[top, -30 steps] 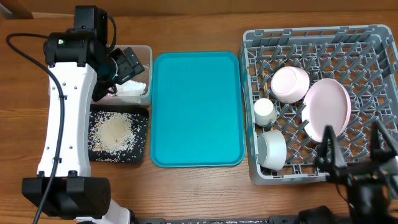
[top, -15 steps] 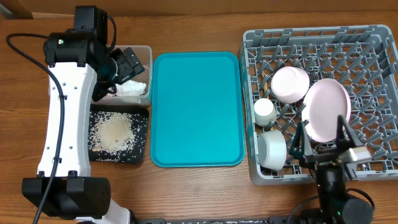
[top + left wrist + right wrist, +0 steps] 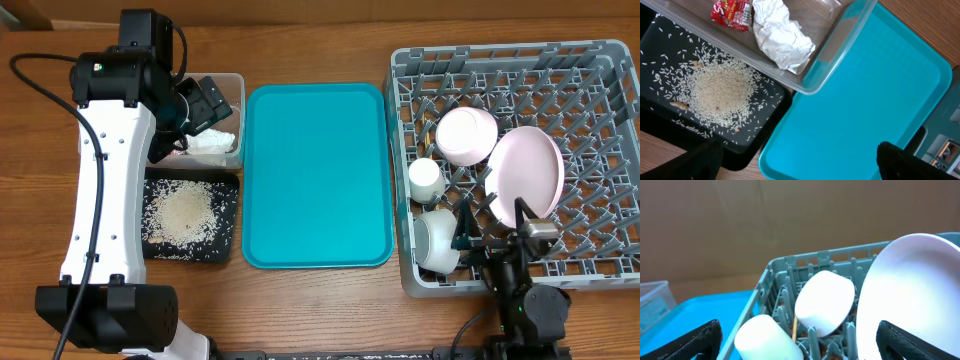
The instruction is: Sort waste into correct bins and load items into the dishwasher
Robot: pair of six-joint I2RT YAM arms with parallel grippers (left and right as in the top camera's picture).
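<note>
Surface: wooden table (image 3: 320, 300); a brown wall fills the top of the right wrist view.
Left gripper (image 3: 798, 148): upper left of the overhead view, above the clear tub (image 3: 240, 118); fingers spread wide, holding nothing.
Clear tub: holds crumpled foil (image 3: 782, 37) and a red snack wrapper (image 3: 731, 11).
Black tray (image 3: 233, 228): just below the tub; rice (image 3: 185, 212) heaped mid-tray, with stray grains around it.
Teal tray (image 3: 315, 175): centre of the frame.
Dish rack (image 3: 520, 70): right; holds a white cup (image 3: 427, 178), an upturned bowl (image 3: 465, 135), a lower bowl (image 3: 438, 240) and a tilted pink-white plate (image 3: 528, 172).
Right gripper (image 3: 495, 238): lower right, at the rack's near wall; fingers spread, gripping nothing.
</note>
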